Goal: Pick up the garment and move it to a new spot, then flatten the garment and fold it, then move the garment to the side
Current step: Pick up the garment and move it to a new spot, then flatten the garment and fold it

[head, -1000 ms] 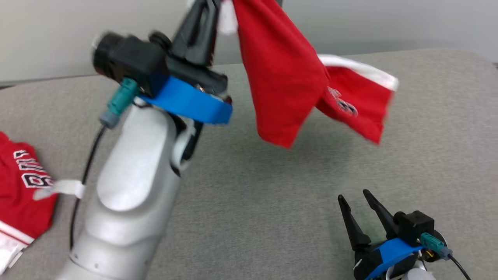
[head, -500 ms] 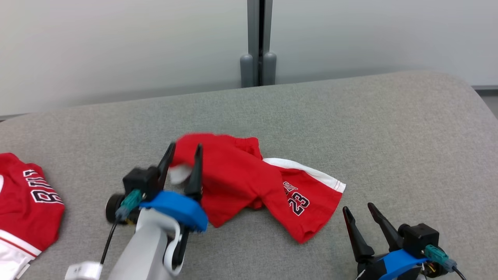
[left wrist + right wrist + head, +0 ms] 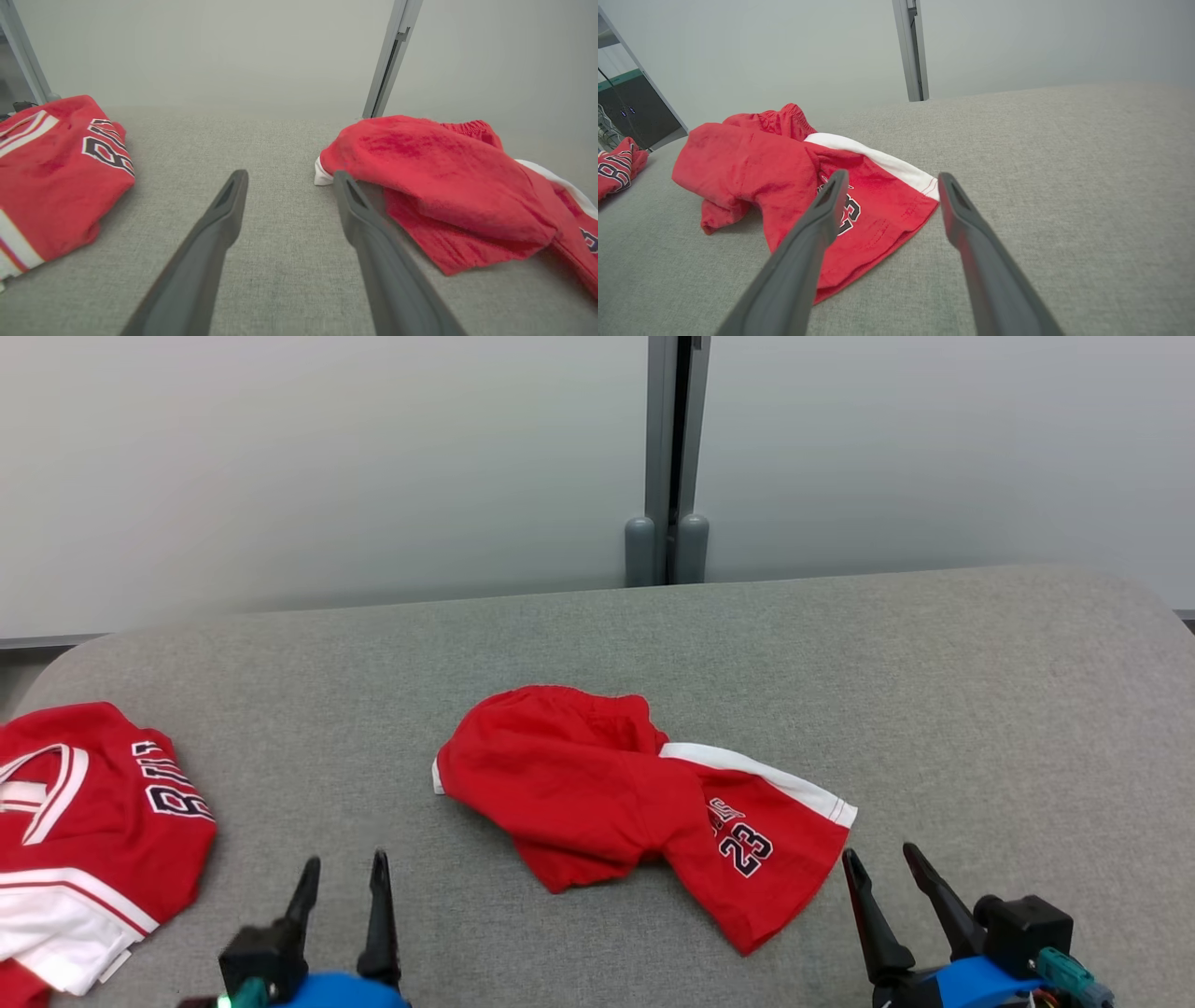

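The garment [image 3: 579, 793] is a pair of red shorts with a white side stripe and the number 23. It lies crumpled and loose near the middle of the grey padded surface [image 3: 934, 663]. My left gripper [image 3: 345, 859] is open and empty at the lower left, short of the shorts' left edge. In the left wrist view the garment [image 3: 444, 172] lies just right of my left gripper [image 3: 289, 173]. My right gripper [image 3: 878, 851] is open at the lower right, close beside the hem. In the right wrist view the garment [image 3: 752, 172] lies left of and behind my right gripper [image 3: 892, 174].
A second red jersey [image 3: 84, 821] with white trim and black lettering lies at the surface's far left edge, seen too in the left wrist view [image 3: 51, 163]. A grey post [image 3: 667, 457] stands against the pale wall behind. Bare grey surface extends to the right.
My left gripper lowered the garment onto the surface, then opened and let go of it. The left arm drew back to the lower left. The camera also shifted.
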{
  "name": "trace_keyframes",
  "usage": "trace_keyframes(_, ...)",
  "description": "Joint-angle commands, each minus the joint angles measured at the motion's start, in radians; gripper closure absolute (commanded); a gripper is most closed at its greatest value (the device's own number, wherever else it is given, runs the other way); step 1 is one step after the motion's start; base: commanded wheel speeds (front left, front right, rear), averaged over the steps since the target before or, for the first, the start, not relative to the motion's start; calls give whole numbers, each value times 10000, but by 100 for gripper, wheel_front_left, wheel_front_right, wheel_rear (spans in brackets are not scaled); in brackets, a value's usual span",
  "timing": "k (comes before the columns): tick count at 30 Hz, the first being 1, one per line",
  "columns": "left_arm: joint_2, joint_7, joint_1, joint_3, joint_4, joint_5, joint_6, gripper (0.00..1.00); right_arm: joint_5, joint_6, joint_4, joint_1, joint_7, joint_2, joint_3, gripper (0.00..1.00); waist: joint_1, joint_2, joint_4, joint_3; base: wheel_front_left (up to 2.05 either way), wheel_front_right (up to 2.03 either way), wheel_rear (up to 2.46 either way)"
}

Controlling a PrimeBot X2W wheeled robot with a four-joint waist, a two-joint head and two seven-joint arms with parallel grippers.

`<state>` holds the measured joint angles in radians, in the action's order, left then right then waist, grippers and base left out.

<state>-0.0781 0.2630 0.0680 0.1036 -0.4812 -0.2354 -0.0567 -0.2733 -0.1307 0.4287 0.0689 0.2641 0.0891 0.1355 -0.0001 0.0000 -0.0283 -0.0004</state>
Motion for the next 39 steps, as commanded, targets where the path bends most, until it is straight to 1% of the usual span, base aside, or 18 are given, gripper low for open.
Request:
trace_keyframes(1,71,26,-267,-69,178,117,29,0,73,-1,-26,-178,2,-30,-49,0,1,0,25,-29,0,0,0)
trace_keyframes(5,199,27,-948,-145,666,424,33,0,113,-1,-2,-342,2,-50,-133,0,1,0,110,-98,0,0,0)
trace_keyframes(8,258,26,-1108,-113,851,570,7,0,128,-1,13,-377,2,-39,-150,0,1,0,137,-116,0,0,0)
trace_keyframes(12,264,27,-1073,-34,910,711,-45,0,177,-1,36,-327,2,-12,-166,0,1,0,143,-117,0,0,0)
trace_keyframes(15,273,27,-941,62,924,583,-11,0,186,-1,64,-271,2,-5,-109,0,1,0,131,-96,0,0,0)
trace_keyframes(22,274,26,-773,398,935,445,45,0,262,-1,472,339,2,329,107,0,1,0,188,272,0,0,0)
trace_keyframes(25,278,26,-605,618,950,323,89,0,225,-1,942,922,2,541,153,0,1,0,329,632,0,0,0)
trace_keyframes(28,275,27,-342,901,929,251,129,0,151,-1,1572,1658,2,903,262,0,1,0,524,1052,0,0,0)
trace_keyframes(32,273,26,-44,1234,897,163,198,0,-24,-1,2781,2556,2,1194,475,0,1,0,749,1439,0,0,0)
trace_keyframes(39,275,27,276,1572,831,78,274,0,-392,-1,4791,3642,-66,1337,1056,0,1,0,1033,1847,0,0,0)
